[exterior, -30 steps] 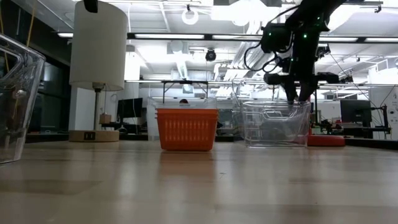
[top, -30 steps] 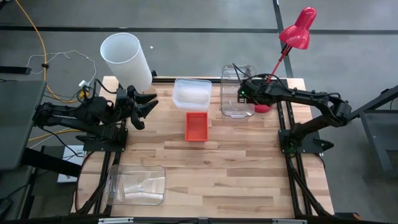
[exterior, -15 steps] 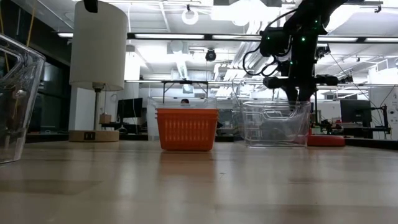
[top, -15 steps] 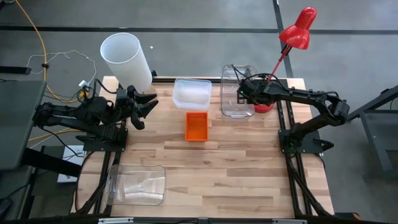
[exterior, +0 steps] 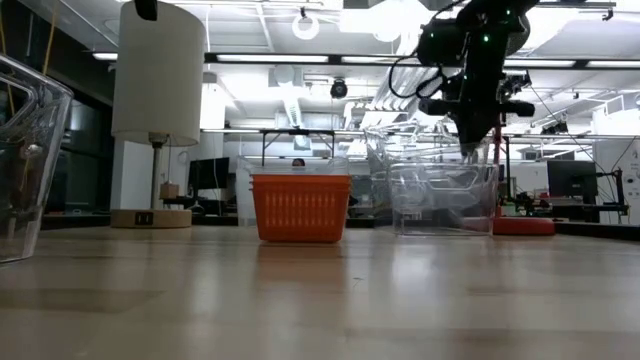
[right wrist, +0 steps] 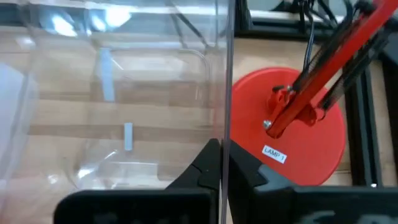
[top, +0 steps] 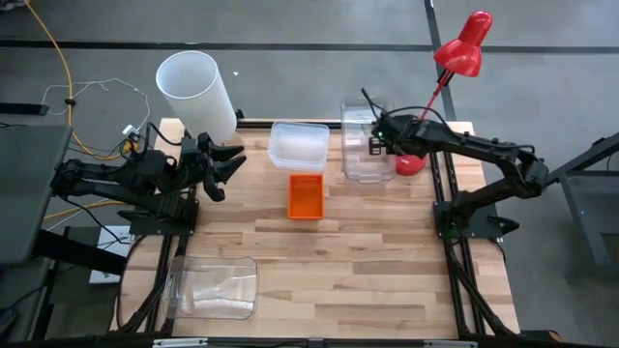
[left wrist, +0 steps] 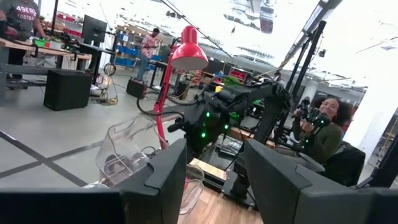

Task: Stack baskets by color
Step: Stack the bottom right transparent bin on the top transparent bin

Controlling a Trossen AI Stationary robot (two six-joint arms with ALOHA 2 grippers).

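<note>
Fingers (right wrist: 208,163) of the right gripper (top: 379,135) are pinching the thin side wall of the tall clear bin (top: 365,145) at the table's (top: 329,261) far right, beside the red lamp base (right wrist: 292,143). Left gripper (top: 228,160) is waiting at the left edge, fingers parted and empty. An orange basket (top: 306,195) is sitting mid-table, near a shallow clear bin (top: 298,145).

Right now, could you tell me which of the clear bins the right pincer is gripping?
The tall clear bin beside the red lamp base; the right pincer pinches its wall, unlike the bin behind the orange basket or the near-corner one.
</note>
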